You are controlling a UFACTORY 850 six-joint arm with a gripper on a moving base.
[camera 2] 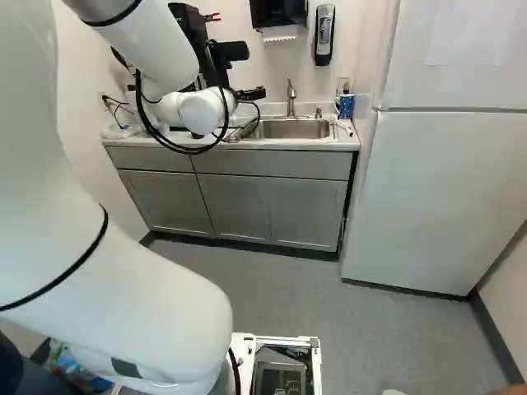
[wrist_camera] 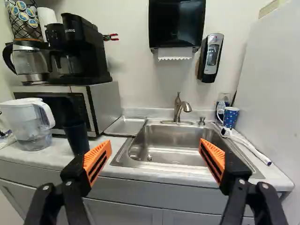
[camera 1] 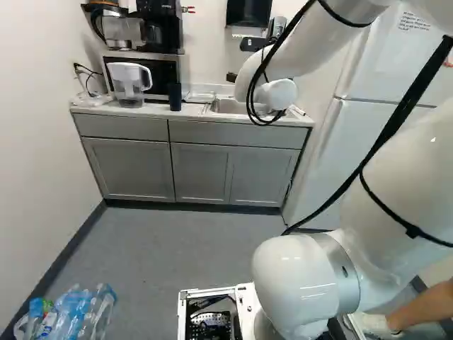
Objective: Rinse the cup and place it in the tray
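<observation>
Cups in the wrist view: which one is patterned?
The blue mug with light dots, beyond the sink at its refrigerator end. The other, the tall cup by the microwave, is plain and dark.

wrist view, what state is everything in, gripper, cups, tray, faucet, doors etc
gripper: open, nothing between its fingers
dark cup: upright
blue mug: upright
tray: lying flat
faucet: no water seen running
pitcher: upright, lid on
paper towel: partly pulled out
microwave: door shut
cabinet doors: shut
fridge doors: shut
</observation>
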